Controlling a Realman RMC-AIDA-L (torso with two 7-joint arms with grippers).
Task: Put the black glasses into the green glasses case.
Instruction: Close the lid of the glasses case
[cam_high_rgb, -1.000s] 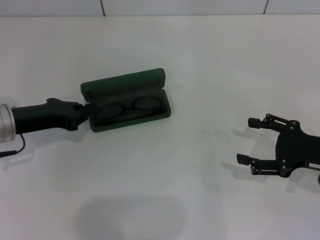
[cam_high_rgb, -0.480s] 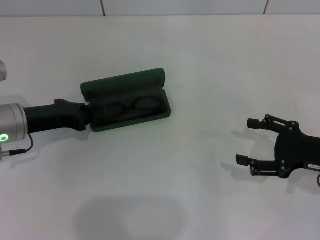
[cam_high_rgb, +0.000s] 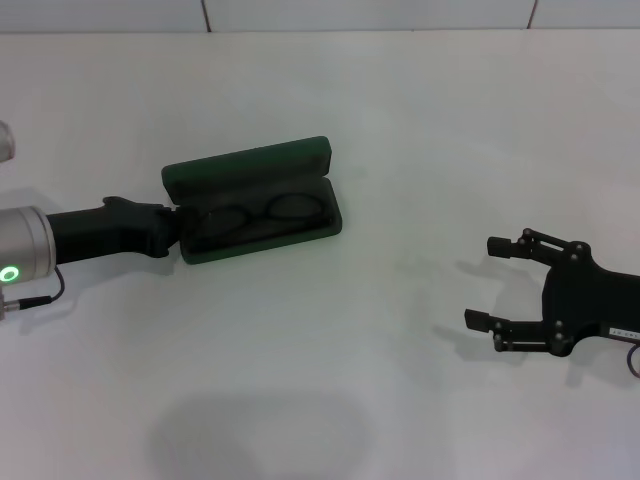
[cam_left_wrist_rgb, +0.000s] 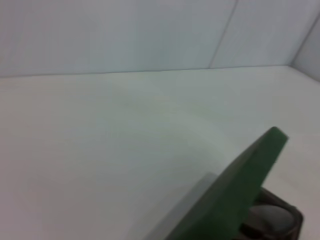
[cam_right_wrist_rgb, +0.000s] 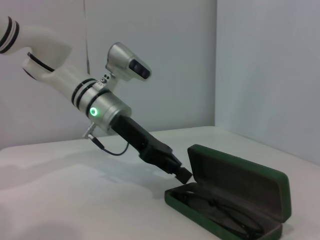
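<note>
The green glasses case (cam_high_rgb: 247, 168) lies open left of the table's middle, lid tipped back. The black glasses (cam_high_rgb: 262, 213) lie folded inside on the dark lining. My left gripper (cam_high_rgb: 174, 226) is at the case's left end, its narrow tip shut and touching the base by the hinge. The right wrist view shows the case (cam_right_wrist_rgb: 272, 186), the glasses (cam_right_wrist_rgb: 220, 215) and the left gripper (cam_right_wrist_rgb: 183, 174) at the case's corner. The left wrist view shows the lid's edge (cam_left_wrist_rgb: 242, 182). My right gripper (cam_high_rgb: 485, 282) is open and empty, low over the table at the right.
The white table (cam_high_rgb: 350, 350) ends at a tiled wall at the back. A thin cable (cam_high_rgb: 35, 297) hangs from the left wrist.
The left arm pushed a little toward the case and now rests at its end. The right gripper shifted slightly left. The case and glasses have not moved.
</note>
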